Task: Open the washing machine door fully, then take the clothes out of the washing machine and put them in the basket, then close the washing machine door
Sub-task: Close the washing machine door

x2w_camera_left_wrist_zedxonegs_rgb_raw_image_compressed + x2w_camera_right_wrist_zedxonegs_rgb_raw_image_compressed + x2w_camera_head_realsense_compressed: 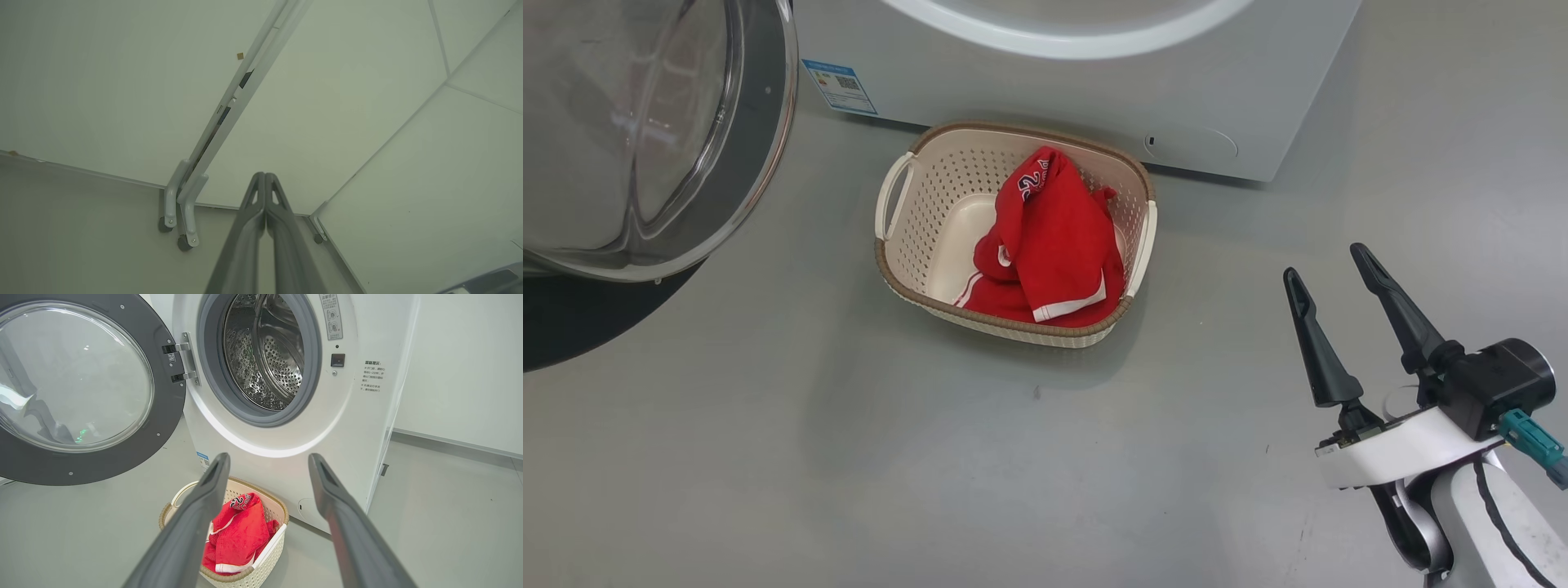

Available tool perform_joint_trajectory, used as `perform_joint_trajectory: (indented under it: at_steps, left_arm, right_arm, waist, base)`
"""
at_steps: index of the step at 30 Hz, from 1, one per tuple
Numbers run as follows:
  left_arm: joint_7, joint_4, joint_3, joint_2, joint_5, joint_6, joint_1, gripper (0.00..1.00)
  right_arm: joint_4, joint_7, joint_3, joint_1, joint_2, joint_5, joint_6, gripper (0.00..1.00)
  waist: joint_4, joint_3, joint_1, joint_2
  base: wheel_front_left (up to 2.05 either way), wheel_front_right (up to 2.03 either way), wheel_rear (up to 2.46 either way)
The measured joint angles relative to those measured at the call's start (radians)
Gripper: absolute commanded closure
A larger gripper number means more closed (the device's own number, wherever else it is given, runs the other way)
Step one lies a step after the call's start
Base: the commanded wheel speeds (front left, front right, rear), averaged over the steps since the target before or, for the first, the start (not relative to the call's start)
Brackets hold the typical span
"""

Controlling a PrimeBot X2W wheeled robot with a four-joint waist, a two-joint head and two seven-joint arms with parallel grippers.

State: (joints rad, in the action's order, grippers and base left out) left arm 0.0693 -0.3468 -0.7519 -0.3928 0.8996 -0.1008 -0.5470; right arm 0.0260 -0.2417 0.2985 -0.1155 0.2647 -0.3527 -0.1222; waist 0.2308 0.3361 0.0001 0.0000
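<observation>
**Item 1, washing machine (359, 416).** White front-loader, the landmark for this entry. The drum (269, 355) shows bare steel as far as the right wrist view reaches, with no fabric seen inside.

**Item 2, washing machine door (77, 388).** Swung wide on 2 hinges (184, 361) at the side of the washing machine's opening, well clear of it. Its inner face, with the bulging glass, points out from the washing machine's front. The opening step is judged done.

**Item 3, basket (907, 245).** Stands on the floor (768, 457) just in front of the washing machine, below the opening. Its long axis runs roughly along the washing machine's front, slightly skewed, with 1 loop handle at each short end.

**Item 4, clothes (1054, 245).** A red heap inside the basket. Its long axis runs across the basket, from the wall nearest the washing machine to the rim farthest from it. The printed end lies toward the washing machine and the white-striped hem away from it. Unloading is judged done.

**Item 5, right pincer (1324, 261).** Fingers spread and empty, over the floor in front of the washing machine, well apart from the basket. It points toward the washing machine's front.

**Item 6, left pincer (264, 176).** Fingers pressed together with nothing between them, facing pale wall panels (102, 81). Its place relative to the washing machine cannot be told.

**Outstanding.** 1 step: closing the door.
</observation>
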Motion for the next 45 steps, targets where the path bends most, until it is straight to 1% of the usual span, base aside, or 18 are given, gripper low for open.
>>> perform_joint_trajectory:
  at_steps: [4, 10, 14, 17, 21, 31, 34, 37, 42, 45]
  left_arm:
    - [0.064, -0.064, -0.02, 0.026, 0.07, -0.008, -0.04, 1.0]
    - [0.116, -0.12, -0.027, 0.027, 0.081, -0.01, -0.063, 1.0]
    - [0.178, -0.163, -0.023, 0.035, 0.127, -0.018, -0.094, 1.0]
    - [0.239, -0.191, -0.005, 0.043, 0.138, -0.018, -0.107, 1.0]
    - [0.3, -0.206, 0.033, 0.053, 0.148, -0.018, -0.11, 1.0]
    - [0.379, -0.233, 0.039, 0.04, 0.164, -0.018, -0.116, 1.0]
    - [0.415, -0.24, 0.031, 0.038, 0.201, -0.022, -0.123, 1.0]
    - [0.441, -0.247, 0.002, 0.049, 0.256, -0.026, -0.157, 1.0]
    - [0.477, -0.257, -0.021, 0.062, 0.289, -0.026, -0.184, 1.0]
    - [0.5, -0.261, -0.018, 0.06, 0.301, -0.026, -0.185, 1.0]
  right_arm:
    - [0.0, 0.0, 0.003, -0.001, 0.001, 0.0, 0.0, 0.0]
    - [0.0, 0.0, 0.012, -0.004, 0.001, -0.003, 0.0, 0.0]
    - [-0.001, 0.0, 0.014, -0.011, 0.001, -0.006, 0.0, 0.0]
    - [-0.002, 0.0, 0.014, -0.02, 0.001, -0.006, 0.0, 0.0]
    - [-0.005, 0.0, 0.015, -0.021, 0.001, -0.007, 0.0, 0.0]
    - [-0.017, -0.001, 0.019, -0.021, 0.0, -0.014, 0.0, 0.0]
    - [-0.022, -0.001, 0.019, -0.021, -0.002, -0.014, 0.0, 0.0]
    - [-0.025, -0.001, 0.019, -0.021, -0.003, -0.015, 0.0, 0.0]
    - [-0.028, -0.001, 0.019, -0.021, -0.004, -0.015, 0.0, 0.0]
    - [-0.03, -0.001, 0.019, -0.021, -0.005, -0.015, 0.0, 0.0]
  waist:
    - [-0.003, 0.003, 0.0, 0.0]
    - [-0.005, 0.005, 0.0, 0.0]
    - [-0.006, 0.006, 0.0, 0.0]
    - [-0.006, 0.005, 0.0, 0.0]
    - [-0.004, 0.001, 0.0, 0.0]
    - [-0.003, -0.011, -0.0001, 0.0]
    - [-0.004, -0.016, -0.0001, 0.0]
    - [-0.005, -0.02, -0.0001, 0.0]
    - [-0.006, -0.026, -0.0001, 0.0]
    - [-0.007, -0.029, -0.0001, 0.0]
  base:
    - [0.0, 0.0, 0.0]
    - [0.0, 0.0, 0.0]
    - [0.0, 0.0, 0.0]
    - [0.0, 0.0, 0.0]
    - [0.0, 0.0, 0.0]
    - [0.0, 0.0, 0.0]
    - [0.0, 0.0, 0.0]
    - [0.0, 0.0, 0.0]
    - [0.0, 0.0, 0.0]
    - [0.0, 0.0, 0.0]
